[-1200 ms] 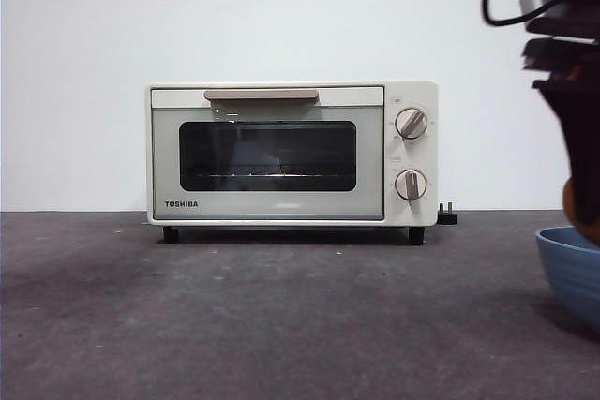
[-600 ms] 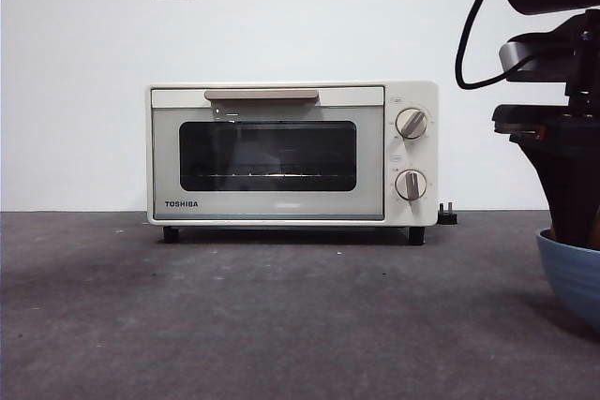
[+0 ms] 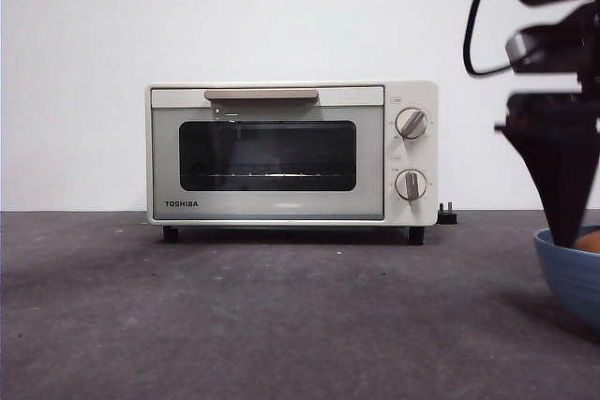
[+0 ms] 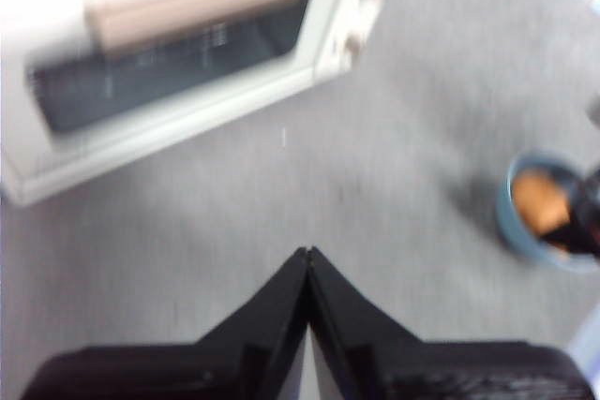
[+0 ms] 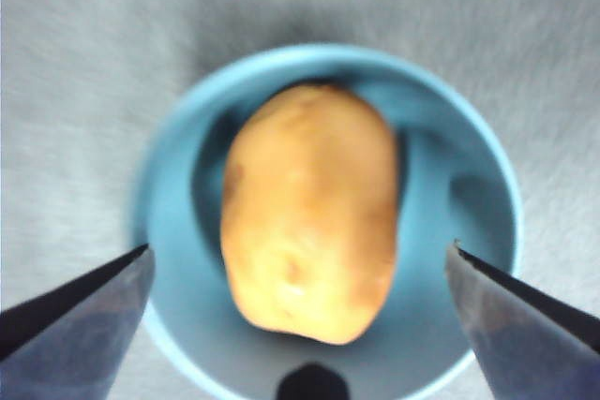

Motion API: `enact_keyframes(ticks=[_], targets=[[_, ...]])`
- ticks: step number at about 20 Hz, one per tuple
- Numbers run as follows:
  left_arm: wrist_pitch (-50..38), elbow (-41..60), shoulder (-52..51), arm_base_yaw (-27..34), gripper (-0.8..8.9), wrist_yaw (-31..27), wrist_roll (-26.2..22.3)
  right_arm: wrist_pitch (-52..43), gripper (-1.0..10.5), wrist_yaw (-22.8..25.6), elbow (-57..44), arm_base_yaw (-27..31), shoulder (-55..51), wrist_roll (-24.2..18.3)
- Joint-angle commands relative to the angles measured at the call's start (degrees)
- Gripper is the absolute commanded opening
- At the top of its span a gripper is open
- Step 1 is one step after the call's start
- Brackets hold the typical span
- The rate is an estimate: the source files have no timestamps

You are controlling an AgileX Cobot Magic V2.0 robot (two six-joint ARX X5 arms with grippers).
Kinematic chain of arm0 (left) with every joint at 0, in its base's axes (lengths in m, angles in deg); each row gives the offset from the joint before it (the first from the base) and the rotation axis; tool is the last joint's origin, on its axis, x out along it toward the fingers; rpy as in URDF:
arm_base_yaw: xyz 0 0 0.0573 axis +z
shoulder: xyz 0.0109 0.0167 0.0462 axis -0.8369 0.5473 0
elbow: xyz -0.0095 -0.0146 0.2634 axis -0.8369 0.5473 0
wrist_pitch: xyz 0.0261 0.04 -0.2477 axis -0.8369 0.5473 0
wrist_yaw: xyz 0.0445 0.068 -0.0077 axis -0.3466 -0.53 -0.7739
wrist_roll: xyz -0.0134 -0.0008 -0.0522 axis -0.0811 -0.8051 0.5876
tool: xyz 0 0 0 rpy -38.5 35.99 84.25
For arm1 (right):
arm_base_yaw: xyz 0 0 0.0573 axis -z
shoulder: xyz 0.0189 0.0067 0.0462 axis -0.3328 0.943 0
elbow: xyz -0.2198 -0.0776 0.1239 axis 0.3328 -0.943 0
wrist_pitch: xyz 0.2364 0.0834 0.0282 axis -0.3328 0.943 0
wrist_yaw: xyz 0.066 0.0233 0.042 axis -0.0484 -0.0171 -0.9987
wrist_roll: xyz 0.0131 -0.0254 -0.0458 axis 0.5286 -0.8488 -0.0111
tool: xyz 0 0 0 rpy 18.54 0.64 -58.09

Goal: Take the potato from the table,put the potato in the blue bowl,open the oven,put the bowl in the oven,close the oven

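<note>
my right gripper [image 5: 300, 259] is spread wide, one jaw at each side of the potato [image 5: 309, 208] and neither touching it, so it holds nothing. the potato lies inside the blue bowl [image 5: 469, 194], at the right edge of the table [image 3: 281, 316]. i judge the placing is done, so now i should lift this gripper straight up, without swinging sideways, so a jaw does not catch the bowl's rim and push it.

my left gripper [image 4: 307, 255] hangs above the table with its jaws pressed together and empty, high in the left of the front view. the oven [image 3: 291, 152] stands at the far side with its door closed. for the opening i should keep these jaws shut, then come to the beige handle [image 3: 261, 95] squarely, hook its top with their tips and pull slowly, so the light oven does not slide.
</note>
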Motion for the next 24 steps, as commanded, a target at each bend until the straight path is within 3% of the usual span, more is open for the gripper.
enact_keyframes(ticks=[1,7,9,11,12,19,24], targets=[[-1.9,-5.2,6.6,-0.1,-0.06,0.3,0.7,1.2,6.0,0.3,2.8,0.0,-2.2,-0.6],[-2.2,-24.2,27.6,0.2,-0.06,2.2,0.6,9.9,5.7,0.2,13.1,-0.1,-9.1,-0.7],[-1.8,-30.2,34.3,0.5,-0.06,6.0,2.0,12.9,3.5,0.2,16.0,-0.1,-12.3,-0.7],[-1.4,-34.7,39.5,0.6,-0.06,4.8,3.6,15.0,0.5,0.2,18.4,-0.1,-15.9,-0.7],[-1.4,-36.1,41.3,0.6,-0.06,3.9,4.0,15.7,-0.2,0.2,19.3,-0.1,-17.9,-0.6],[-1.4,-36.8,44.0,1.0,-0.06,-1.4,3.6,17.9,-0.1,-1.8,26.2,-0.1,-30.1,1.4],[1.4,-36.8,44.1,1.1,-0.06,-3.2,0.7,19.9,-0.1,-3.2,29.7,-0.1,-33.9,4.1]])
